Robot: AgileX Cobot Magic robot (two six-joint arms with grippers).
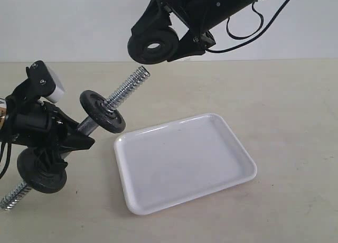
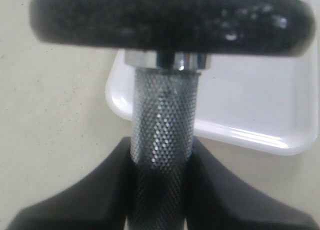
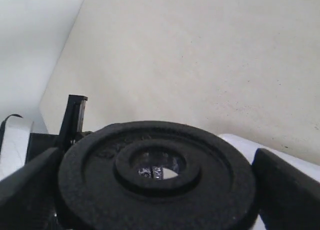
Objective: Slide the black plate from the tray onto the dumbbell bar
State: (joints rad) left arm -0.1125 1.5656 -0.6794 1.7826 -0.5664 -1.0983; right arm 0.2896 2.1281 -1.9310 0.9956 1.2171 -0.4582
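My right gripper [image 1: 161, 41] is shut on the black plate [image 1: 138, 48] and holds it in the air by its rim, above the table. In the right wrist view the plate [image 3: 215, 190] fills the space between the fingers [image 3: 285, 182]. A bit of threaded steel shows through its centre hole. The dumbbell bar [image 1: 127, 87] is tilted, and its bare threaded end points up toward the plate, a short gap below it. My left gripper [image 1: 60, 137] is shut on the bar's knurled middle [image 2: 162, 115]. The white tray [image 1: 232, 148] is empty.
Two black discs sit on the bar, one above my left gripper [image 1: 103, 112] and one below it [image 1: 41, 171]. The upper disc [image 2: 170, 20] blocks much of the left wrist view, with the tray's corner [image 2: 250, 105] behind it. The beige tabletop [image 1: 285, 100] surrounds the tray.
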